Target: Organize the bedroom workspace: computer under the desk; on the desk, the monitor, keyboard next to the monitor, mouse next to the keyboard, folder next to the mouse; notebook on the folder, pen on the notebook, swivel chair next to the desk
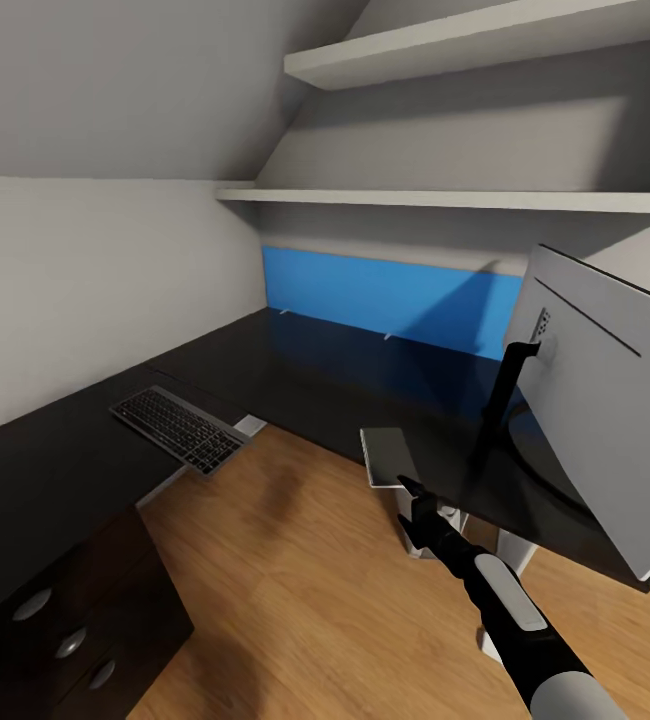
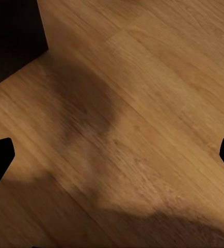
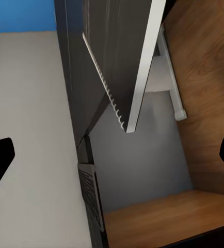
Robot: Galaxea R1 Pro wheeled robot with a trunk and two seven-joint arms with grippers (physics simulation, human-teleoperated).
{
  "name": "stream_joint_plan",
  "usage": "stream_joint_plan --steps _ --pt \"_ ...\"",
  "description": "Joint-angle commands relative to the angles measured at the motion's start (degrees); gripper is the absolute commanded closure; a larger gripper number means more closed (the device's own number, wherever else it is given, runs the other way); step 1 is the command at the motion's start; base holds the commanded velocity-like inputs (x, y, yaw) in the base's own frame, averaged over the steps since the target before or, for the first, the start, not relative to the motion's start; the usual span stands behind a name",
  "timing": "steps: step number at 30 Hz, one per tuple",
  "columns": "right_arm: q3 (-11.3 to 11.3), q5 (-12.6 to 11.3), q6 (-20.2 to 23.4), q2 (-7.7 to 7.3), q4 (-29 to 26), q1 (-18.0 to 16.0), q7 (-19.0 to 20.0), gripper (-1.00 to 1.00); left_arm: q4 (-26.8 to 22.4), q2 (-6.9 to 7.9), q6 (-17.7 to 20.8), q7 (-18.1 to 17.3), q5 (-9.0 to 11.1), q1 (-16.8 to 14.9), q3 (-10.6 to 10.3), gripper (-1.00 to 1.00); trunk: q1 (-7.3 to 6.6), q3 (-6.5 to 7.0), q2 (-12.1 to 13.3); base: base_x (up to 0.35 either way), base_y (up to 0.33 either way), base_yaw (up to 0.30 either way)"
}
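Here your right gripper [image 1: 406, 487], apparently spread, nears the notebook [image 1: 390, 456] at five o'clock on the desk [image 1: 295, 370]; it's thin, light: pinch its overhanging edge.

Head camera overlooks desk [image 1: 295, 370]; left wrist faces floor [image 2: 143, 103]; right wrist near monitor [image 3: 34, 129].

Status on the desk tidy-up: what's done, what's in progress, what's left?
Done: monitor stands on the desk; keyboard is on it too, but far from the monitor and overhanging the edge. In hand: right pincer reaching at the notebook, not gripping. Left: keyboard placement and stacking.
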Motion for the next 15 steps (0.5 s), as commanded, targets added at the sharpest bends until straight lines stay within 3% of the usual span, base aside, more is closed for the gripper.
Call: stream_joint_plan --steps 1,15 --pt "0.13 -0.29 0.03 -0.06 0.01 -0.03 0.14 -1.00 0.02 0.01 -0.23 0.43 0.20 -0.05 -0.48 -1.00 0.00 -0.05 -0.03 0.000 0.000 0.000" --pt "0.29 0.13 -0.04 -0.12 -0.10 -0.03 0.28 -1.00 0.02 -0.04 -0.23 0.43 0.20 -0.05 -0.48 -1.00 0.00 -0.05 -0.03 0.000 0.000 0.000"
